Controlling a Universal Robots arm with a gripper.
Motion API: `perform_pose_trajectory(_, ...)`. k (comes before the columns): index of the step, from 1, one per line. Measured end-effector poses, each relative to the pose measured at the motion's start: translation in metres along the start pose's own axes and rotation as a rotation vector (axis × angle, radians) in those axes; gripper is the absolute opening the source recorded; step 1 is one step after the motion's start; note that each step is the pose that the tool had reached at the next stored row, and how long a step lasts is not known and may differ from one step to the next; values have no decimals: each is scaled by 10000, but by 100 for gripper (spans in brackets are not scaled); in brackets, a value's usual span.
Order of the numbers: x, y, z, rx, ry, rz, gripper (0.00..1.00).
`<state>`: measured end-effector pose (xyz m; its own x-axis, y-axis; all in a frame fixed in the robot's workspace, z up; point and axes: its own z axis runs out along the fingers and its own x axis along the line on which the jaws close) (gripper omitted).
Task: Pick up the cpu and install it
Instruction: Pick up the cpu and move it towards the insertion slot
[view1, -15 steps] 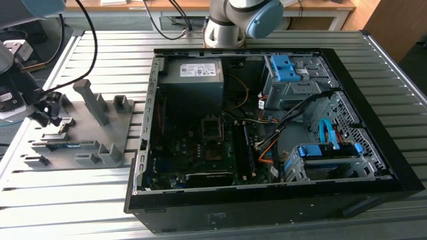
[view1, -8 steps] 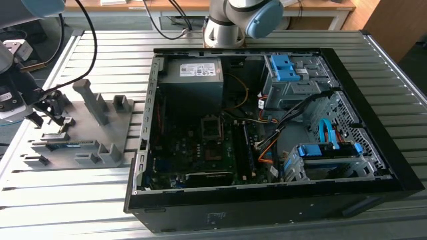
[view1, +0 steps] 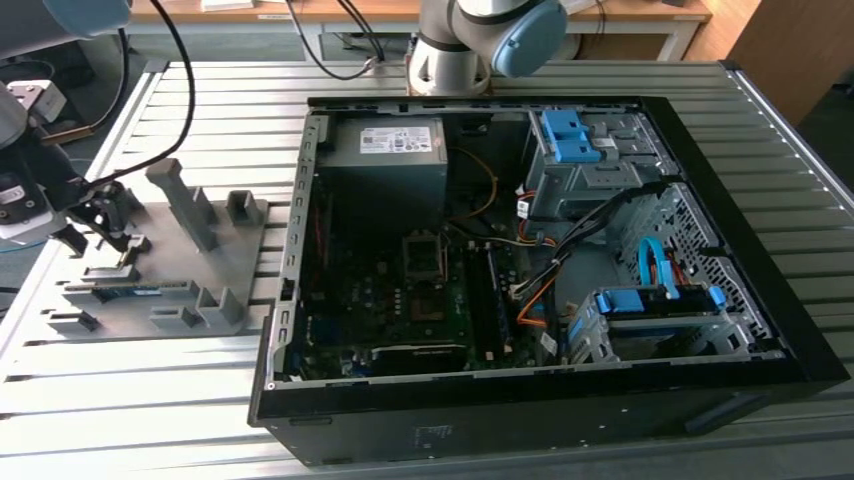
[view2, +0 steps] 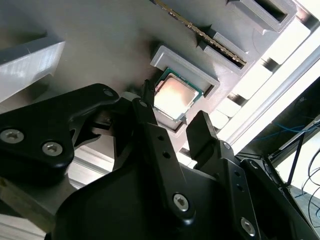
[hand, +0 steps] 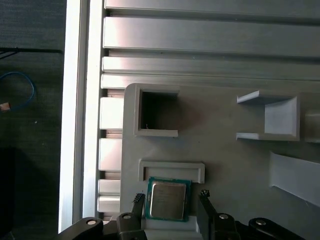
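Where it lies flat in a shallow recess of the grey tray (hand: 220, 165), the cpu (hand: 167, 200) shows a dull silver metal face inside a thin green border, square with softened corners. A raised lip (hand: 171, 167) of the tray runs along one of its edges. The two edges that face the fingers each have a narrow clear gap.

The pincer (hand: 170, 196) hangs released over the chip and grasps nothing. One black finger (hand: 137, 201) stands on each side, and neither touches the chip. In the second wrist view the same spread shows, with the chip (view2: 175, 95) between the tips of the pincer (view2: 173, 106), whose black links carry bright screw heads.

The tray is matte grey, with blocky walls and rounded corners. A deep square pocket (hand: 155, 112) lies near the chip's recess.

Under the tray runs the worktop (hand: 200, 50), made of ribbed pale metal slats. Its outer rail passes close by the tray's edge, with dark floor (hand: 30, 150) beyond.

In the exterior view the tray sits at the exterior view's left, and upright posts (view1: 180, 200) rise near the pincer (view1: 96, 232). Just beside it, on the exterior view's right, lies the open black computer case (view1: 534, 440).
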<state>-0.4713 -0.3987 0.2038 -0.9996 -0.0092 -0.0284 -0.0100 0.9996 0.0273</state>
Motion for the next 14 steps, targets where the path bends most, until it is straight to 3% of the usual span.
perform_pose_trajectory(14,5,-5,168,1,3,0,53)
